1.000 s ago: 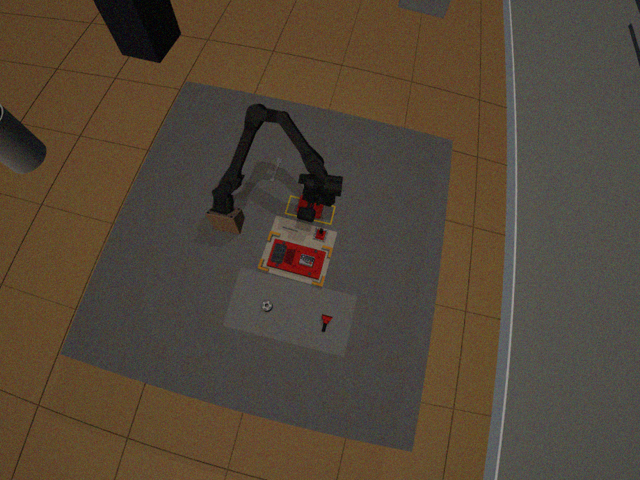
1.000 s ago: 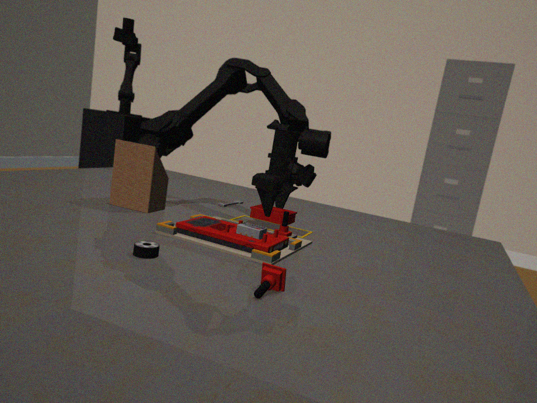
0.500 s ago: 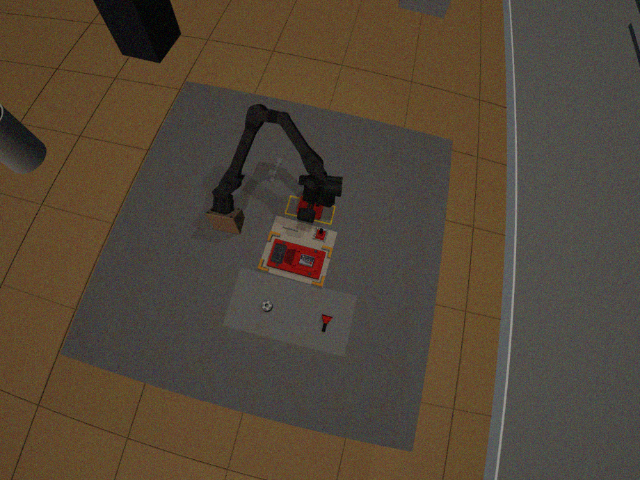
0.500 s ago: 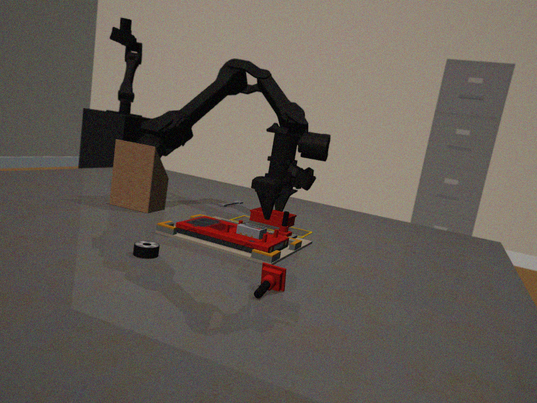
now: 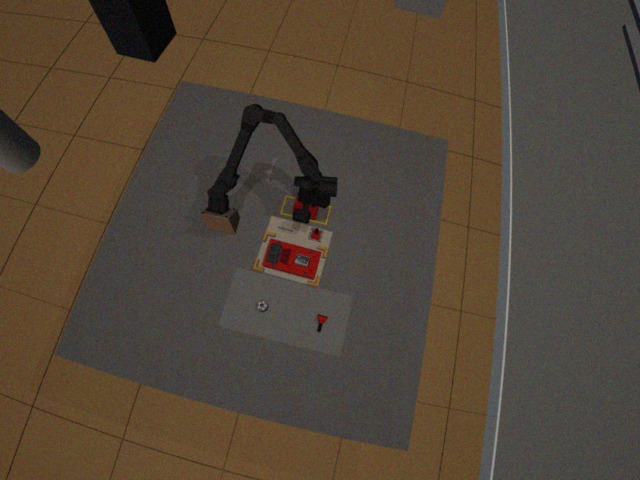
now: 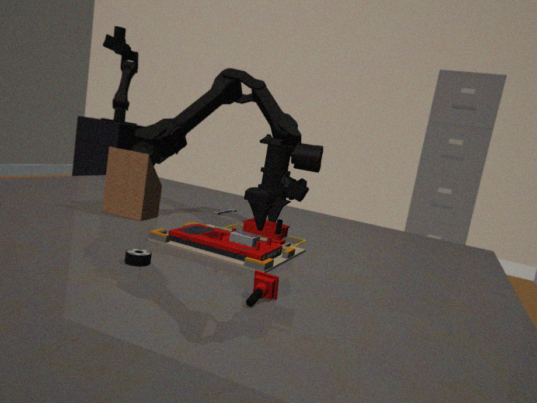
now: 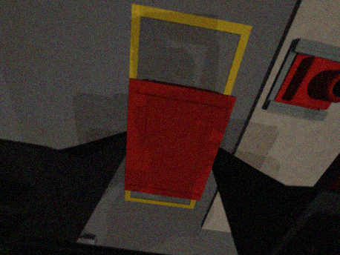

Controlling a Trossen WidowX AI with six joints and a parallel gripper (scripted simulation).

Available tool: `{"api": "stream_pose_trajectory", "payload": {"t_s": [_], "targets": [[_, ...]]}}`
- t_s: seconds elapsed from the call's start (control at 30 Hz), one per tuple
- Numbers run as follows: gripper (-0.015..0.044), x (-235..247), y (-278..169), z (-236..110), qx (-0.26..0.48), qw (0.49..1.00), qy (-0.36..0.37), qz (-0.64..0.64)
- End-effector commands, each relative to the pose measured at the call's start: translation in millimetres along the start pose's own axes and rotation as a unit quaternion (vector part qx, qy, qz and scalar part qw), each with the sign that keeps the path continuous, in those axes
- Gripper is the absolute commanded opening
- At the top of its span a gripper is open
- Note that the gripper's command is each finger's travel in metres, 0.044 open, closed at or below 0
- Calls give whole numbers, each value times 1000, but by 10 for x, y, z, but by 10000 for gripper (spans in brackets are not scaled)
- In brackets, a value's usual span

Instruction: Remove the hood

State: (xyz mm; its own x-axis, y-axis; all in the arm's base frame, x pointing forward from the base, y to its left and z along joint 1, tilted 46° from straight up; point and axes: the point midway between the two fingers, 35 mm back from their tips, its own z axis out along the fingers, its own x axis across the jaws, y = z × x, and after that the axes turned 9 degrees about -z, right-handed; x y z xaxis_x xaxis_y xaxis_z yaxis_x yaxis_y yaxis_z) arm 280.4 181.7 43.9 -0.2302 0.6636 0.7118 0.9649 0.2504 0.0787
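My gripper (image 5: 305,211) (image 6: 262,227) (image 7: 171,143) is shut on the red hood (image 5: 300,207) (image 6: 275,227) (image 7: 174,141), holding it by its two sides. The hood hangs low over the yellow marked rectangle (image 5: 283,205) (image 6: 299,239) (image 7: 185,17) and covers its near half in the wrist view. I cannot tell whether it touches the table. The red toy car (image 5: 289,258) (image 6: 216,240), without its hood, lies on the pale board (image 5: 289,226) (image 6: 300,255) just in front of the rectangle.
A red part with a black peg (image 5: 314,234) (image 7: 308,81) sits on the board's corner. A black wheel (image 5: 262,303) (image 6: 138,256) and another red part with a peg (image 5: 321,323) (image 6: 262,288) lie nearer the front. The arm's wooden base block (image 5: 220,220) (image 6: 128,184) stands left.
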Motion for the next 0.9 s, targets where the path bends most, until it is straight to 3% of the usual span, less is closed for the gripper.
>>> {"api": "stream_pose_trajectory", "payload": {"t_s": [0.0, 0.53, 0.87], "targets": [[26, 0, 0, 0, 0, 1000, 0, 0], [440, -2, 2, -19, 0, 1000, 0, 0], [440, -11, -1, -704, -1, 1000, 1, 0]]}}
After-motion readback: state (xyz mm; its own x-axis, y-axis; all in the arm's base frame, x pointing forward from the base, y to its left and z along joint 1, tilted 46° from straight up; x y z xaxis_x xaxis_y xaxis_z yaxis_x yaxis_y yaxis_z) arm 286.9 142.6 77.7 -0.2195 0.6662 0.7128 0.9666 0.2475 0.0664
